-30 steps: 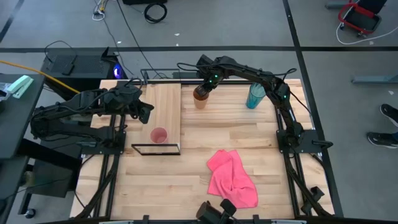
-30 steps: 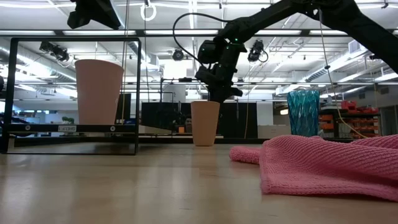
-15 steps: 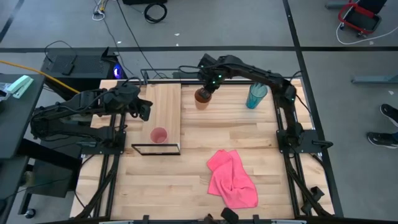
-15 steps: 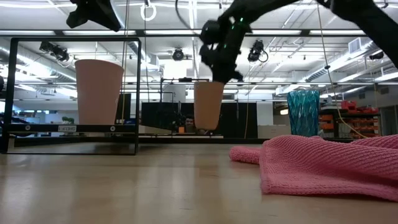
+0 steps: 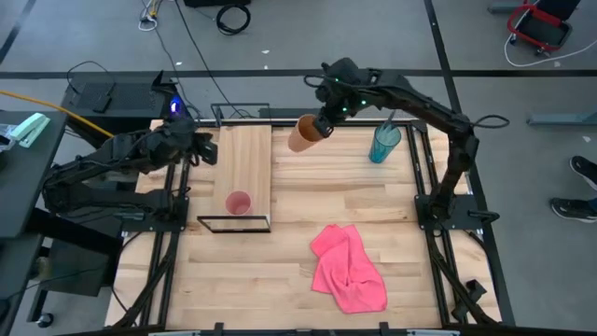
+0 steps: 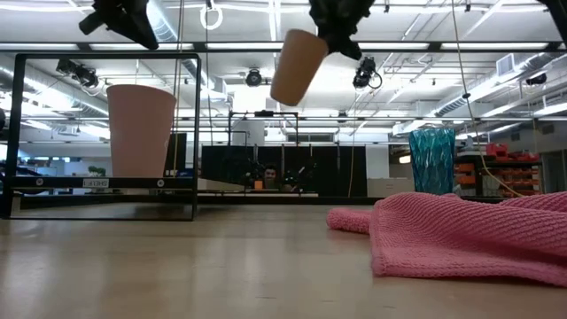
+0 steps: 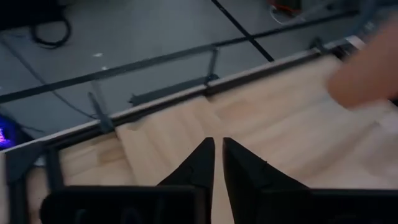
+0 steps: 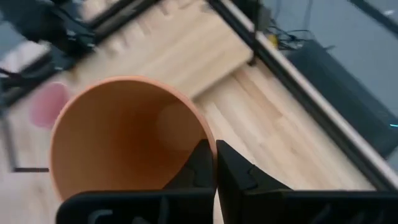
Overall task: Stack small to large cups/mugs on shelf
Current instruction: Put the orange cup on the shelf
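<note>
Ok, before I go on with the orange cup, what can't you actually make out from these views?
- Right gripper: cut off by the low view's top edge; the orange cup hangs tilted below it.
- Orange cup base: hidden in the right wrist view, which looks into its mouth.
- Shelf surface: unseen in the low view, edge-on.
- Pink cup: only a blur in the right wrist view.
- Teal tumbler foot: behind the pink cloth, low view.

Bright, even overhead light; ceiling strip lights (image 6: 292,46) glare across top of low view. Shadows soft. Both wrist views motion-blurred; pink cloth (image 6: 469,232) lower right slightly soft.
</note>
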Controlling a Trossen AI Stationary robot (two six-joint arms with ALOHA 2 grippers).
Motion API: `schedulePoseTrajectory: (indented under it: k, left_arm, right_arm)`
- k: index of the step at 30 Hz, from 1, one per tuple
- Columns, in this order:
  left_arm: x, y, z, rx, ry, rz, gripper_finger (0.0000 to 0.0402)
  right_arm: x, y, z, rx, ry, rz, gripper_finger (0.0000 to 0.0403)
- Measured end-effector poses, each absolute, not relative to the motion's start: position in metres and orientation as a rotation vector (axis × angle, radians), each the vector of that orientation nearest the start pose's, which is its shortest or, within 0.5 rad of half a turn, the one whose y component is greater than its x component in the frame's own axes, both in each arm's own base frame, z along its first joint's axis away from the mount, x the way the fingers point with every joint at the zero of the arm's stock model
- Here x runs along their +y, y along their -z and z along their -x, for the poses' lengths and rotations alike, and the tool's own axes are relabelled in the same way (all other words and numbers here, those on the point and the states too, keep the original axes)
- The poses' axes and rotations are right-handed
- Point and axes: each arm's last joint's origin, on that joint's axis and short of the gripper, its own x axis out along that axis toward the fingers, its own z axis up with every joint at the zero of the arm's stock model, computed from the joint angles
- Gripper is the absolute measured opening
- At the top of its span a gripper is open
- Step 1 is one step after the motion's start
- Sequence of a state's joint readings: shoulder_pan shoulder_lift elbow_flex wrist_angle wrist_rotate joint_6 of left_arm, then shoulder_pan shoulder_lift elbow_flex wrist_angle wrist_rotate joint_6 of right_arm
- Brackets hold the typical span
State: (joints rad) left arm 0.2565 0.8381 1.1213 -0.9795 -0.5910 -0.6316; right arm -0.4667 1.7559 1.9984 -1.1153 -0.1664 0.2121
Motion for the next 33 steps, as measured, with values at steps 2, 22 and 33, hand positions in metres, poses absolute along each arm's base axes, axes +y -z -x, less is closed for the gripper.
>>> schedulePoseTrajectory:
  k: [2,22,33]
  left_arm:
    - [0.053,-0.369,-0.115,0.399,-1.039,0.454,0.0034]
    - [0.060,-0.370,-0.097,0.390,-0.993,0.621,0.0020]
    - [0.060,-0.366,-0.098,0.430,-0.991,0.652,0.0013]
  right_arm:
    - [-0.151,-0.407,-0.322,0.788,0.327,-0.481,0.0003]
    - [-0.152,-0.347,-0.445,0.783,0.129,-0.357,0.0003]
    - [-0.172,-0.306,-0.456,0.887,0.207,-0.364,0.0003]
